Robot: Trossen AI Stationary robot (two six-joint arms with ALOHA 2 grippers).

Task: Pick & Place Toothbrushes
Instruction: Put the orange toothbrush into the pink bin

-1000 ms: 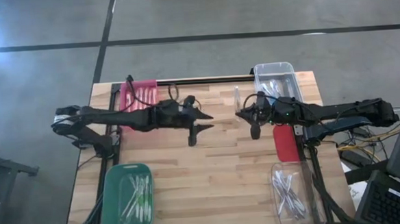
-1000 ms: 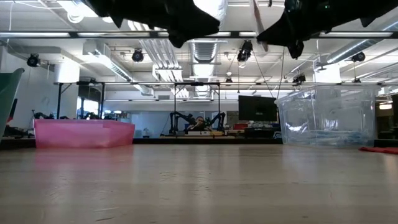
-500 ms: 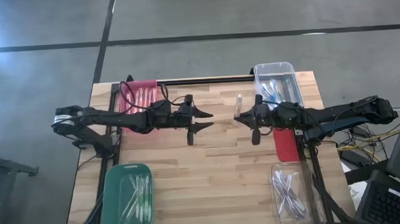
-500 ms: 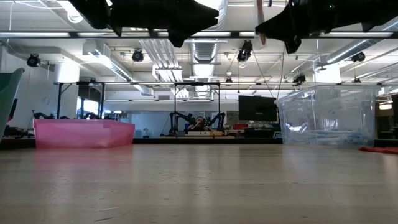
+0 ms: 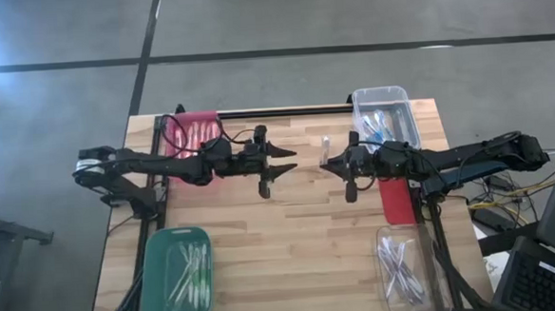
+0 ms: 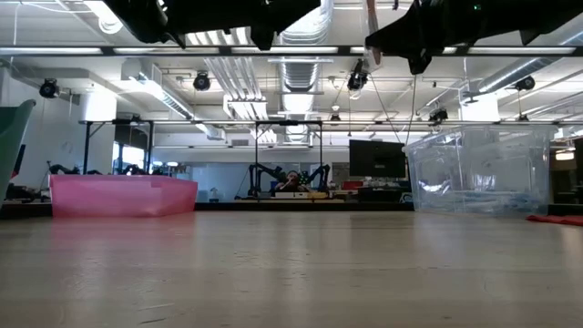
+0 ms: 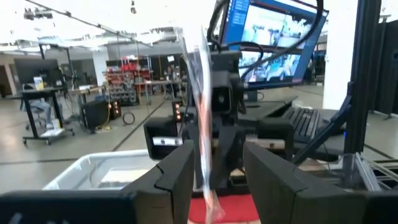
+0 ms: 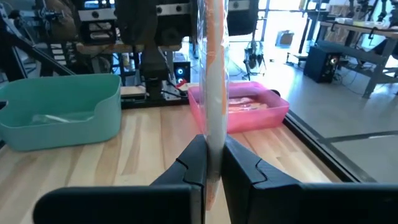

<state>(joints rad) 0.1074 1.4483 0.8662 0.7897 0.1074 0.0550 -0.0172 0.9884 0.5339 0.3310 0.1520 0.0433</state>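
Note:
A toothbrush (image 8: 210, 74) in clear wrap with a pink-orange accent stands nearly upright in the air above the table's middle, and my right gripper (image 8: 213, 155) is shut on it. It also shows in the high view as a toothbrush (image 5: 325, 147) beside my right gripper (image 5: 326, 164). My left gripper (image 5: 286, 161) hovers level and open just left of it, facing it across a small gap. In the left wrist view the toothbrush (image 7: 198, 93) shows between and beyond my left gripper's (image 7: 214, 171) fingers, untouched. My right gripper pinches the toothbrush's lower part (image 8: 211, 140) between its two fingers, which lie across the stick. They come in level from the table's right side. Most of the stick rises above the fingers, a short end (image 7: 213, 205) sticks out below, and it is clear of the table.
A pink bin (image 5: 192, 131) with toothbrushes stands far left and a green bin (image 5: 162, 276) near left. One clear bin (image 5: 401, 106) stands far right and another (image 5: 427, 279) near right. A red flat thing (image 5: 394, 199) lies under my right arm. Bare wood lies between the arms.
My left gripper has tipped up from slanting down to about level, its fingers rising out of the low view's top edge. My right gripper has edged toward the table's left with the toothbrush, which stays upright and now stands closer to the left fingers.

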